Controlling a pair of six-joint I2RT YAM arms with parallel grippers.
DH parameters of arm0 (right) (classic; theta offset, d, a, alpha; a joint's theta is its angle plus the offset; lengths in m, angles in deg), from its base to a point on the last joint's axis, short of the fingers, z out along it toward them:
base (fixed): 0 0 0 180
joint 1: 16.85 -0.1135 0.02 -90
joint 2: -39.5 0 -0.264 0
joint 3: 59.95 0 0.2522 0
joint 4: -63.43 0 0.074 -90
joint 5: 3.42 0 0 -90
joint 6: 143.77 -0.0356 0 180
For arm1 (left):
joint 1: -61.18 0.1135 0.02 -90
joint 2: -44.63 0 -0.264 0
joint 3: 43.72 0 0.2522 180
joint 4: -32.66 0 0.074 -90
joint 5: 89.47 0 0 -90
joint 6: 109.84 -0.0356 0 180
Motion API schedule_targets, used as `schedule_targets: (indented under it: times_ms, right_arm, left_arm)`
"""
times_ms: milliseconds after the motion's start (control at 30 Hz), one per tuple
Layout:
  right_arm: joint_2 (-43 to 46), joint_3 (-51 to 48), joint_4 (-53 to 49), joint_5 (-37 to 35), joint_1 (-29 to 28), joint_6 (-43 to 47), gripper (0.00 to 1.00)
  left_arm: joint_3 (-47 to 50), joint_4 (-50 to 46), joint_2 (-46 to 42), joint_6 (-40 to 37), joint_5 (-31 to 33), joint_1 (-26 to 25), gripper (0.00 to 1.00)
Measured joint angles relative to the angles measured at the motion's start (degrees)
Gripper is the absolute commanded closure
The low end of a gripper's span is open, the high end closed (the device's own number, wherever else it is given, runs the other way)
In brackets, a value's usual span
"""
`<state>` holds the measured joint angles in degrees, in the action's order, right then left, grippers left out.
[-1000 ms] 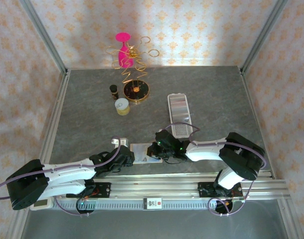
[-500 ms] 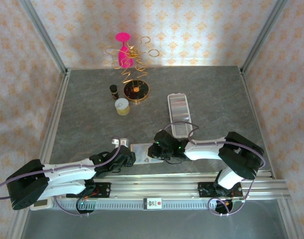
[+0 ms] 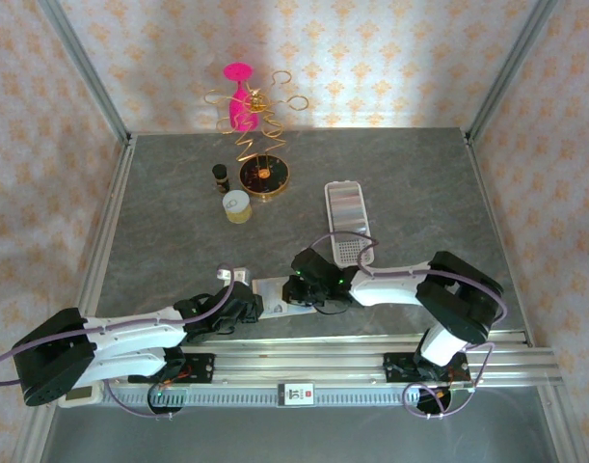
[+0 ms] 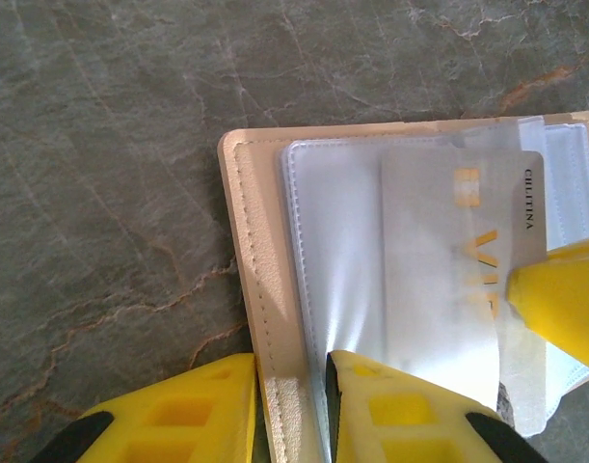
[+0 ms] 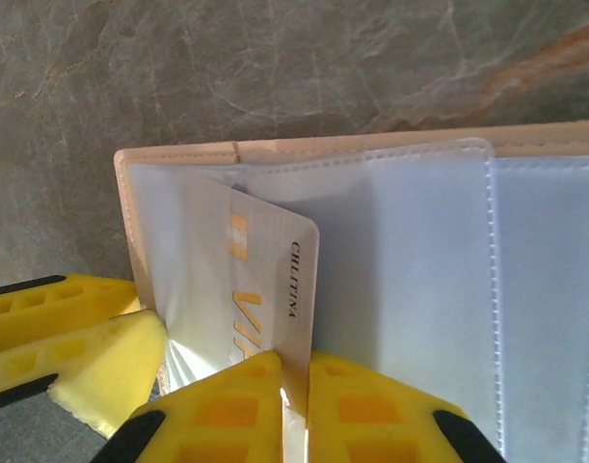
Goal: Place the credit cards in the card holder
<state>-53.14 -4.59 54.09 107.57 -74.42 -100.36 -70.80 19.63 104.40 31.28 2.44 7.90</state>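
The small beige stitched wallet (image 3: 272, 292) lies open on the grey stone-patterned table (image 3: 419, 183), its clear plastic sleeves facing up, and both arms meet over it. The left gripper (image 4: 292, 371) has its yellow jaws almost together, pinching the wallet's stitched beige border (image 4: 260, 241) at one end (the border fills the narrow gap between them).

The right gripper (image 5: 296, 376) comes at the wallet from the opposite side. Its jaws are pressed nearly flat against each other with the edge of a pale grey rectangular plastic card (image 5: 265, 280) caught between them. That card, printed with orange lettering and a small dark name along one long edge, rests on the wallet. Most of its face is veiled by a clear sleeve, and the printed edge pokes out (image 4: 458, 270). I cannot tell whether it sits fully inside a pocket.

The long narrow white plastic tray (image 3: 349, 253) with the dotted base lies well apart from the wallet, beyond it and to its right in the top view. The right arm's cable loops over the end nearest the wallet.

Farther beyond the wallet, toward the back wall, stand a gold wire spiral stand (image 3: 255, 116), a pink goblet (image 3: 240, 96), a small dark bottle (image 3: 220, 176) and a round pale-yellow tub (image 3: 237, 205).
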Motion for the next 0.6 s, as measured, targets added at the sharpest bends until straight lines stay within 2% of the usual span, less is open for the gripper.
schedule_targets:
  times_ms: [367,467,600]
  right_arm:
    - [-1.5,2.3,-1.9,-0.4,-0.8,0.5,0.83]
    - [-1.7,3.4,-2.7,-0.8,-1.0,1.0,0.79]
    - [-1.6,3.6,-4.2,-3.5,-1.3,1.7,0.77]
  left_arm:
    - [0.0,0.0,0.0,0.0,0.0,0.0,0.74]
    - [0.0,0.0,0.0,0.0,0.0,0.0,0.74]
    - [0.3,0.4,0.0,0.0,0.0,0.0,0.74]
